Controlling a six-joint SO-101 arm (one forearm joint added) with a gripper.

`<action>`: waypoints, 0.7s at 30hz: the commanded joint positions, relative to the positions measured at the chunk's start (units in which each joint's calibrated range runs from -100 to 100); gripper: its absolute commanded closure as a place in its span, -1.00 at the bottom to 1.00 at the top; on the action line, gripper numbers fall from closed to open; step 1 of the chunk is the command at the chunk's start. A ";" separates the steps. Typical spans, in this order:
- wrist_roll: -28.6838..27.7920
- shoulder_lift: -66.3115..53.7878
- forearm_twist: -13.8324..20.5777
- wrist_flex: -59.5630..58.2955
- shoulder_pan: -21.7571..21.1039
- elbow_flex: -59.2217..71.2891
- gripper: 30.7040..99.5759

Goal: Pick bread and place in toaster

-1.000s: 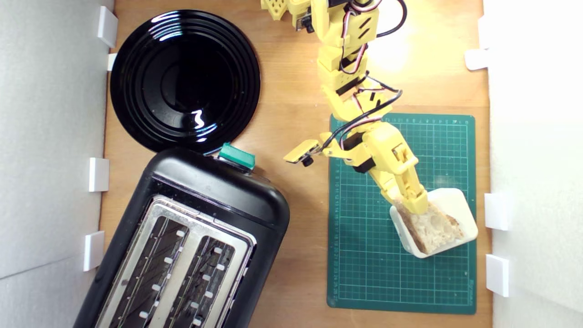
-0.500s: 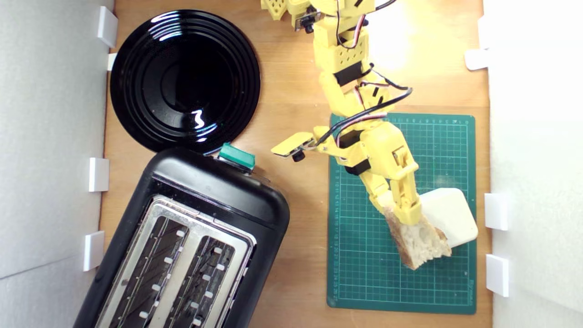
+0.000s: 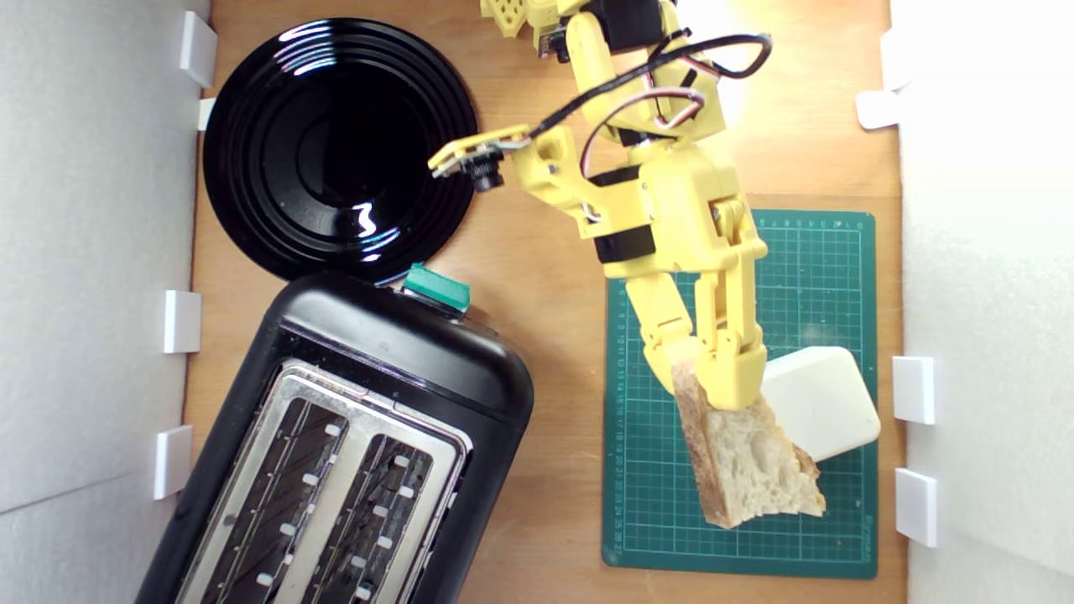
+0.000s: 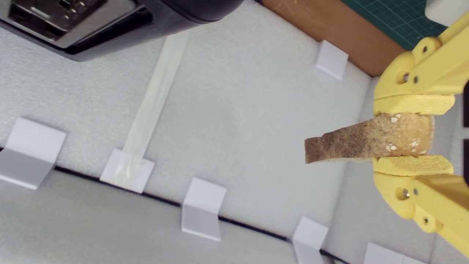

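My yellow gripper (image 3: 709, 373) is shut on the bread (image 3: 747, 457), a triangular slice with pale holey crumb and brown crust, held in the air above the green cutting mat (image 3: 654, 503). In the wrist view the bread (image 4: 366, 141) shows edge-on, its crust pinched between the two yellow fingers (image 4: 414, 104). The toaster (image 3: 336, 453), black with a silver two-slot top and a green lever knob (image 3: 436, 287), stands at the exterior view's lower left, well apart from the bread. A corner of the toaster (image 4: 110, 22) appears in the wrist view.
A cream rounded-corner box (image 3: 821, 403) sits on the mat beside the gripper. A glossy round black plate (image 3: 340, 147) lies behind the toaster. White foam walls (image 3: 92, 252) with small white brackets (image 3: 181, 321) border the wooden table (image 3: 554, 403) on both sides.
The bread has come up off the cream box and moved toward the exterior view's left and nearer the camera. The arm has risen and its wrist has swung.
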 commanded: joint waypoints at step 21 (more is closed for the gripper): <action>21.53 -14.22 -8.63 44.51 11.73 -39.78 0.30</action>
